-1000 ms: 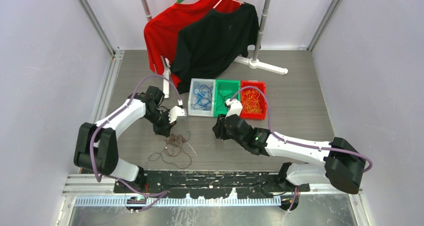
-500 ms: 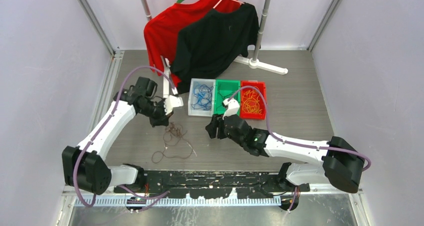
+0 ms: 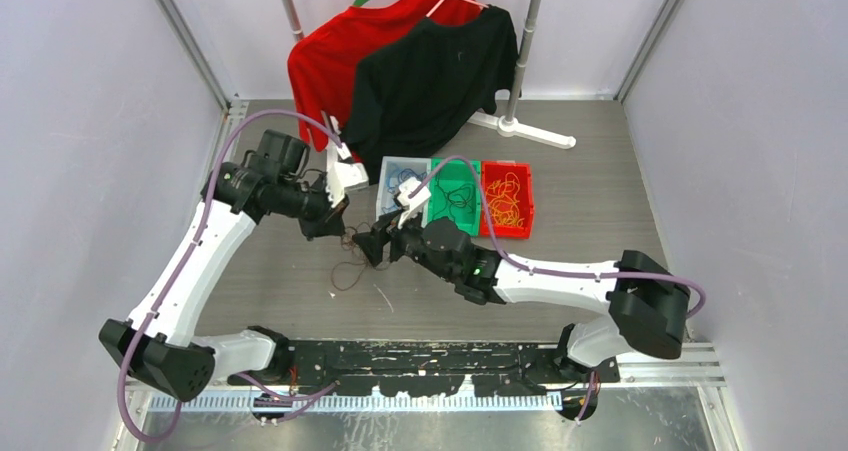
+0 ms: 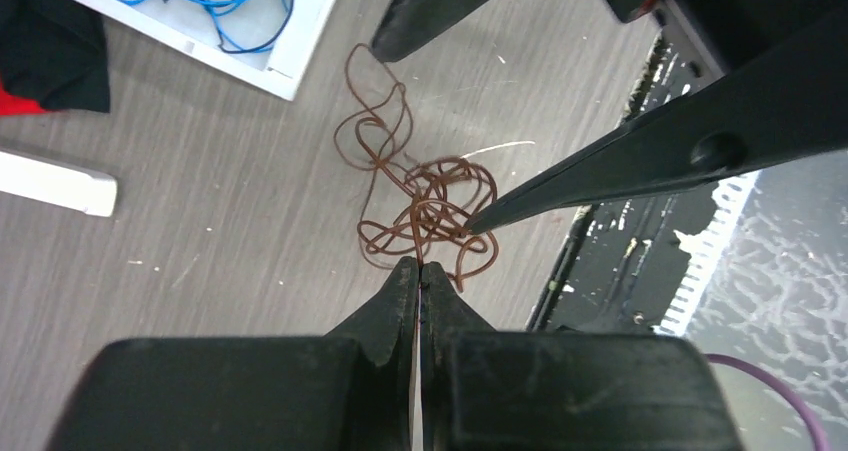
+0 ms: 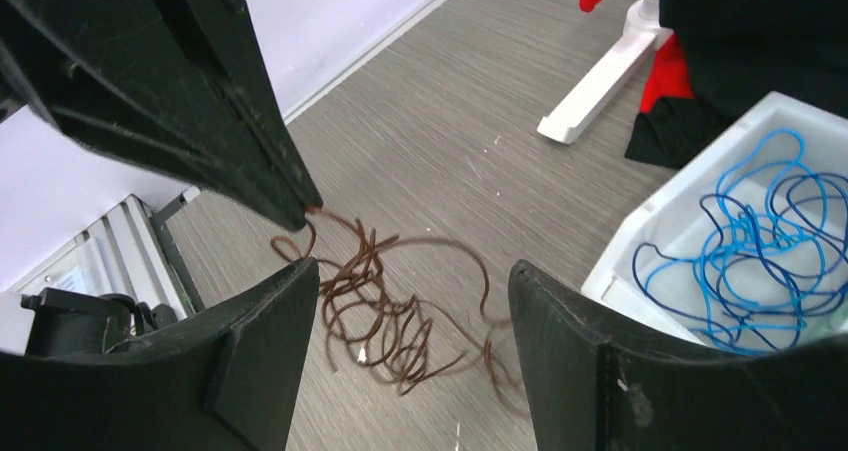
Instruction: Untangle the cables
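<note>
A tangle of thin brown cables (image 3: 349, 264) hangs from my left gripper, also clear in the left wrist view (image 4: 428, 199) and the right wrist view (image 5: 392, 303). My left gripper (image 3: 336, 227) is shut on one brown strand, which rises from the tangle into its closed tips (image 4: 420, 267). My right gripper (image 3: 380, 246) points sideways, open at the tangle (image 5: 412, 271), its fingers on either side of the loops. One right finger (image 4: 640, 161) ends right at the tangle. Blue cables (image 5: 752, 243) lie in the white bin (image 3: 386, 207), and orange cables (image 3: 505, 210) in the red bin (image 3: 524, 201).
A green bin (image 3: 458, 175) with dark cables sits between the white and red bins. Red (image 3: 325, 56) and black (image 3: 430, 76) shirts hang on a rack at the back, with its white foot (image 3: 525, 131) on the table. The black base rail (image 3: 420, 356) runs along the near edge.
My left arm has moved up and back with the brown strand, lifting the tangle off the table. The right gripper has moved left and up to the hanging tangle and opened wider.
</note>
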Tool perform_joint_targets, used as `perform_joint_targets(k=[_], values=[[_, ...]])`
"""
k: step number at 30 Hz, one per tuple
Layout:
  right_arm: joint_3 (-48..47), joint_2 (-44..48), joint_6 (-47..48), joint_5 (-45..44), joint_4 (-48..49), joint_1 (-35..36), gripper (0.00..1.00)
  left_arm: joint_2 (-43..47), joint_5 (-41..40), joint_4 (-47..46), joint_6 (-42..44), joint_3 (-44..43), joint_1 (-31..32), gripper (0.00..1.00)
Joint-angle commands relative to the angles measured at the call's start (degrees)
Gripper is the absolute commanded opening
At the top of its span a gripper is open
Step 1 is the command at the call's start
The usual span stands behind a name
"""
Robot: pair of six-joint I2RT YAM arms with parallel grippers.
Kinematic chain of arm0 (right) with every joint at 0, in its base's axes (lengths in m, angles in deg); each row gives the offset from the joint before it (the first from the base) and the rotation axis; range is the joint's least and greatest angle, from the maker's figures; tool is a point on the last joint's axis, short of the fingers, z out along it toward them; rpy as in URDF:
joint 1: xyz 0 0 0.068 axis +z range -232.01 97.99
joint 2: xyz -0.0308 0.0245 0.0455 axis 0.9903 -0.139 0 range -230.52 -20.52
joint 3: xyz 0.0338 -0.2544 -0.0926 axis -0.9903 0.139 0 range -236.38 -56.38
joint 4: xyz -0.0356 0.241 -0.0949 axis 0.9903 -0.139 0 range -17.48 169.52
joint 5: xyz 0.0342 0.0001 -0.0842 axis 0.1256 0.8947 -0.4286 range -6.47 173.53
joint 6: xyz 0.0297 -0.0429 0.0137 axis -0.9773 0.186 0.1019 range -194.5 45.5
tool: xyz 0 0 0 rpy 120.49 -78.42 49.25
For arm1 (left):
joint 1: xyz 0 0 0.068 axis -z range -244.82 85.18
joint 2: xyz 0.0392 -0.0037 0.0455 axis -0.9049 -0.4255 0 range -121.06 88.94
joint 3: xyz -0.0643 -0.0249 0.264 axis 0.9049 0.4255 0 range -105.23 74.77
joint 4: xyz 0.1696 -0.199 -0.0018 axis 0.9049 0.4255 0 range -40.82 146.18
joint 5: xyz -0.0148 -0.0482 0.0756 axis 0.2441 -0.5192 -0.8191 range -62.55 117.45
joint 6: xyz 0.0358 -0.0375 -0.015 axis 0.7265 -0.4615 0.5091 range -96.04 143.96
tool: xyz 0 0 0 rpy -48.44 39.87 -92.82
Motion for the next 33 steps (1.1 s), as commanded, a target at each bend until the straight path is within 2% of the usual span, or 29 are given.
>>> perform_joint_targets(k=[1,11,16,22,26,33], values=[[-3.54,-2.06,3.58,-0.26,6.69,0.60,0.74,2.12,3.56,4.90,-2.69,-3.19,1.11,0.00],[-2.92,-4.34,3.37,2.05,8.75,1.01,0.73,1.31,9.14,10.59,-2.64,-11.35,2.41,0.00],[-2.24,-5.32,2.12,0.36,9.41,1.07,0.63,-0.91,13.22,14.89,-2.73,-19.53,2.48,0.00],[0.82,-5.32,1.10,-3.30,10.98,1.10,0.60,-2.42,16.88,20.52,-2.87,-28.24,2.48,0.00],[4.96,-3.14,-0.17,-4.14,11.36,1.10,0.58,-2.42,14.02,21.44,-2.49,-32.59,2.48,0.00],[13.82,1.73,-3.90,-7.83,11.18,1.05,0.57,-1.41,4.82,16.95,-1.18,-36.52,2.45,0.00]])
